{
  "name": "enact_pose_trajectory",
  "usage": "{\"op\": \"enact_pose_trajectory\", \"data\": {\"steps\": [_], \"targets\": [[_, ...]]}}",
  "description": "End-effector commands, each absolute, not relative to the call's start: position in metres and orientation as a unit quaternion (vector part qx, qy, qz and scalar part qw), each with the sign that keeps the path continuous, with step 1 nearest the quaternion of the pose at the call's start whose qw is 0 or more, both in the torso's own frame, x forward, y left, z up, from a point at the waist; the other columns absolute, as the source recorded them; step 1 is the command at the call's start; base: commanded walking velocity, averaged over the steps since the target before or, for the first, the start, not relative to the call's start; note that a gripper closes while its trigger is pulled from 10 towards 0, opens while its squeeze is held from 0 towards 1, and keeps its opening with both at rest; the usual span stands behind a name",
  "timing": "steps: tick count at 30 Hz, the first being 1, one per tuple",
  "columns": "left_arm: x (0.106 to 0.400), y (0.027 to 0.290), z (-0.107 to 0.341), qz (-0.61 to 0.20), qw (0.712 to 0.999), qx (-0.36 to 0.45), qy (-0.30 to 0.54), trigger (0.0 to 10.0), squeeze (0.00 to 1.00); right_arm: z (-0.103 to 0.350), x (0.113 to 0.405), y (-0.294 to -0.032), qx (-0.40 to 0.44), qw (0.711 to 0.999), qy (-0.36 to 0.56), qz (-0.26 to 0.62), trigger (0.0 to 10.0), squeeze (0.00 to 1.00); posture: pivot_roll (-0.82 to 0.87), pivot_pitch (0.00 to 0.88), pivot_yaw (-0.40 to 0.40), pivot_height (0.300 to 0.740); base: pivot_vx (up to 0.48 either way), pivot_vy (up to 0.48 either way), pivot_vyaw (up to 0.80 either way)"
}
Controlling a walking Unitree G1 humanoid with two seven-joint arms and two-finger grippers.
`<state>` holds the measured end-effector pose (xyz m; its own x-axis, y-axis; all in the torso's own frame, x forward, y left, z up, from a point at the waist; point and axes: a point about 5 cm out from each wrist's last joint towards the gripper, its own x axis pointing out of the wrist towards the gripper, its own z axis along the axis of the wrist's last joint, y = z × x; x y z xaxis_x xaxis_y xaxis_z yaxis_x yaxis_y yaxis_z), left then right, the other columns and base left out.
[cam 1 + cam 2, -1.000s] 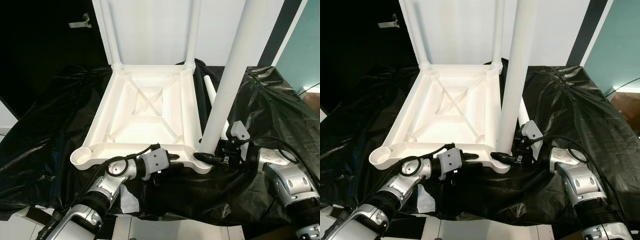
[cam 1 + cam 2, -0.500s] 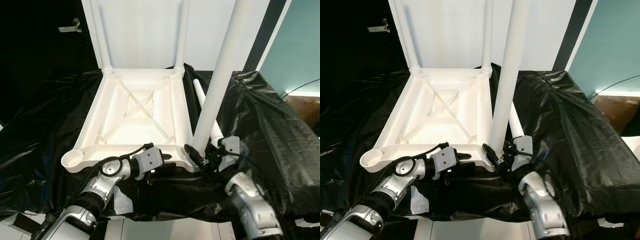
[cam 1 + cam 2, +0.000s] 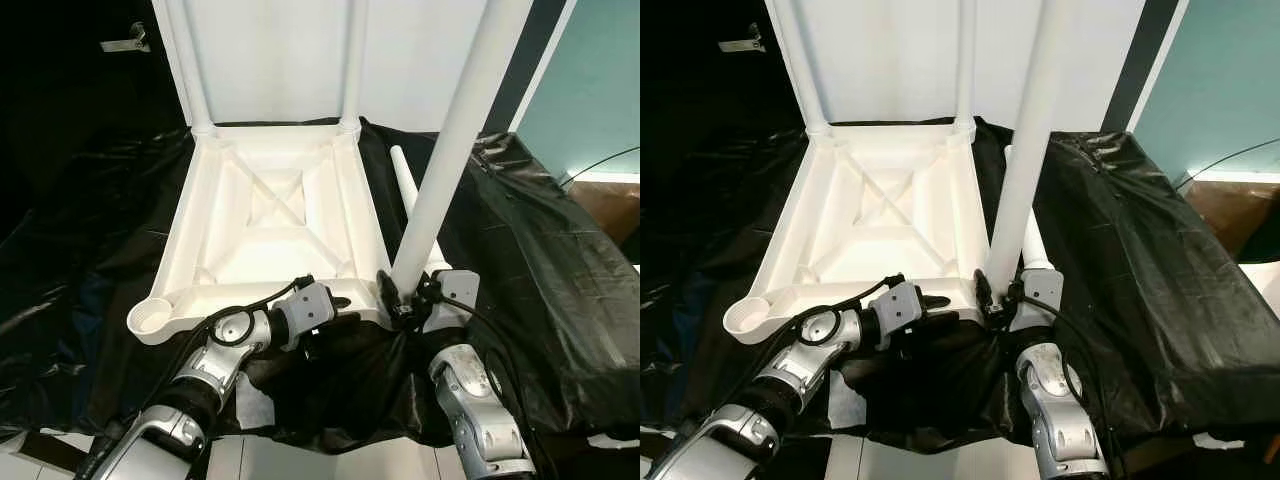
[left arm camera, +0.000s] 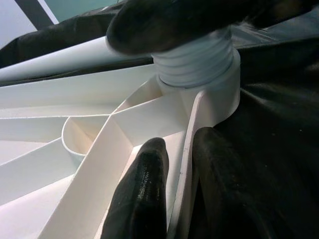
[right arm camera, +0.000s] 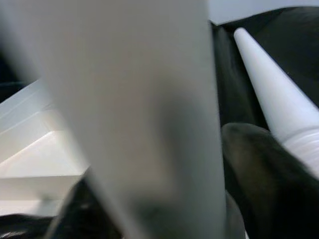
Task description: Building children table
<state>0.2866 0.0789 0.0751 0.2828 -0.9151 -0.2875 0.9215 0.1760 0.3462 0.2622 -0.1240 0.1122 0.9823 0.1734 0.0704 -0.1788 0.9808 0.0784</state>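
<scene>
At the near corner, right pincer [image 3: 405, 303] clamps table leg [image 3: 447, 165], top cropped; left pincer [image 4: 174, 199] grips tabletop rim [image 4: 187, 164].

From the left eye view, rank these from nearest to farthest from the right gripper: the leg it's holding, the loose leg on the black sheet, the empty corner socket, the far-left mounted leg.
1. Held leg, in the right gripper.
2. Loose leg, lying just behind it on the sheet.
3. Empty corner socket, near-left corner.
4. Far-left mounted leg, back-left corner.

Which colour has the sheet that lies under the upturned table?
Black and glossy; the sheet under the table shows best in the left eye view.
</scene>
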Motion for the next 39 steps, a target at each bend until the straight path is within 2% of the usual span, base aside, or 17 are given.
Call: {"op": "enact_pose_trajectory", "data": {"steps": [1,2,3,7,9,11,13,14,17,20,31,32,33,39], "targets": [[0.258,0.087,0.034,-0.657,0.704,0.245,0.112,10.0,0.0,0.105,0.263,-0.138,0.03,0.997,-0.01,0.069,10.0,0.82,-0.03,0.015,-0.021,0.74,0.0,0.0,0.0],[0.259,0.087,0.034,-0.657,0.704,0.246,0.112,10.0,0.0,0.105,0.264,-0.137,0.026,0.997,-0.01,0.076,10.0,0.82,-0.03,0.015,-0.021,0.74,0.0,0.0,0.0],[0.259,0.087,0.034,-0.657,0.703,0.246,0.112,10.0,0.0,0.109,0.264,-0.139,0.01,0.996,-0.024,0.085,10.0,0.0,-0.03,0.012,-0.019,0.74,0.0,0.0,0.0],[0.259,0.087,0.034,-0.657,0.703,0.248,0.112,10.0,0.0,0.123,0.267,-0.149,-0.017,0.993,-0.059,0.1,10.0,0.0,-0.04,0.012,-0.018,0.74,0.0,0.0,0.0],[0.26,0.088,0.034,-0.657,0.702,0.249,0.112,10.0,0.0,0.137,0.272,-0.157,-0.044,0.981,-0.079,0.171,10.0,0.0,-0.04,0.012,-0.013,0.74,0.0,0.0,0.0],[0.26,0.088,0.034,-0.658,0.702,0.25,0.112,10.0,0.0,0.141,0.273,-0.159,-0.052,0.974,-0.078,0.205,10.0,0.0,-0.04,0.012,-0.013,0.74,0.0,0.0,0.0],[0.26,0.088,0.035,-0.658,0.701,0.251,0.112,10.0,0.0,0.142,0.274,-0.161,-0.059,0.967,-0.065,0.238,10.0,0.0,-0.05,0.012,-0.012,0.74,0.0,0.0,0.0],[0.262,0.087,0.036,-0.656,0.701,0.256,0.11,10.0,0.0,0.138,0.274,-0.164,-0.068,0.957,-0.025,0.281,10.0,0.0,-0.04,0.011,-0.019,0.74,0.0,0.0,0.0],[0.262,0.087,0.036,-0.655,0.702,0.258,0.109,10.0,0.0,0.137,0.273,-0.165,-0.07,0.953,-0.009,0.296,10.0,0.0,-0.04,0.011,-0.019,0.74,0.0,0.0,0.0],[0.265,0.085,0.037,-0.651,0.706,0.261,0.105,10.0,0.0,0.138,0.267,-0.162,-0.073,0.926,0.016,0.37,10.0,0.0,-0.03,0.014,-0.027,0.74,0.0,0.0,0.0],[0.263,0.083,0.035,-0.654,0.701,0.265,0.104,10.0,0.0,0.144,0.281,-0.173,-0.107,0.897,0.043,0.426,10.0,0.0,-0.03,0.013,-0.032,0.74,0.0,0.0,0.0],[0.264,0.083,0.035,-0.653,0.701,0.268,0.104,10.0,0.0,0.144,0.282,-0.173,-0.111,0.893,0.047,0.434,6.0,0.0,-0.03,0.015,-0.034,0.74,0.0,0.0,0.0],[0.264,0.083,0.035,-0.653,0.7,0.271,0.104,10.0,0.0,0.145,0.285,-0.174,-0.122,0.89,0.048,0.437,0.0,0.0,-0.03,0.015,-0.034,0.74,0.0,0.0,0.0],[0.264,0.084,0.034,-0.652,0.699,0.274,0.105,10.0,0.0,0.148,0.29,-0.174,-0.14,0.877,0.066,0.455,0.0,0.0,-0.02,0.015,-0.033,0.74,0.0,0.0,0.0]]}}
